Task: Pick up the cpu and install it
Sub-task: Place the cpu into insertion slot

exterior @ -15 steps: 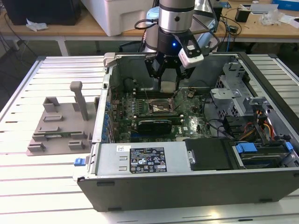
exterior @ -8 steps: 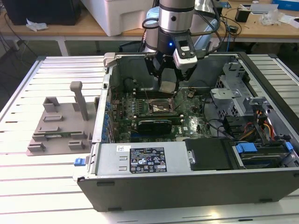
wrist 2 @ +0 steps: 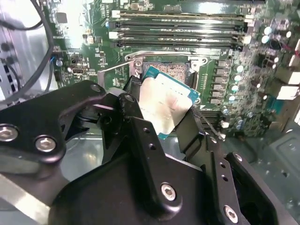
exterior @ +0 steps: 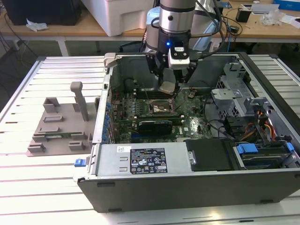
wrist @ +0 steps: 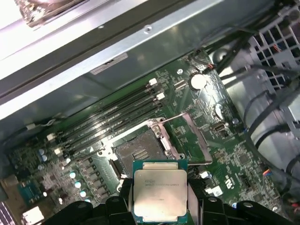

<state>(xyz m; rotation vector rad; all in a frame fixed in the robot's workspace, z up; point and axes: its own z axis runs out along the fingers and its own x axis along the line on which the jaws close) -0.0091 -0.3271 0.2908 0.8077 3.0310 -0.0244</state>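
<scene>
– CPU (wrist: 161, 194) location?
– I see it lid up, held above the open socket (wrist: 139, 151), not seated. Both are inside the case (exterior: 187, 187), over the motherboard (wrist: 234, 154).
– Gripper (exterior: 168, 80) state?
– I read its fingers clamped on two opposite CPU edges, closed down to the chip's width. In the exterior view it hangs over the middle of the motherboard.
</scene>
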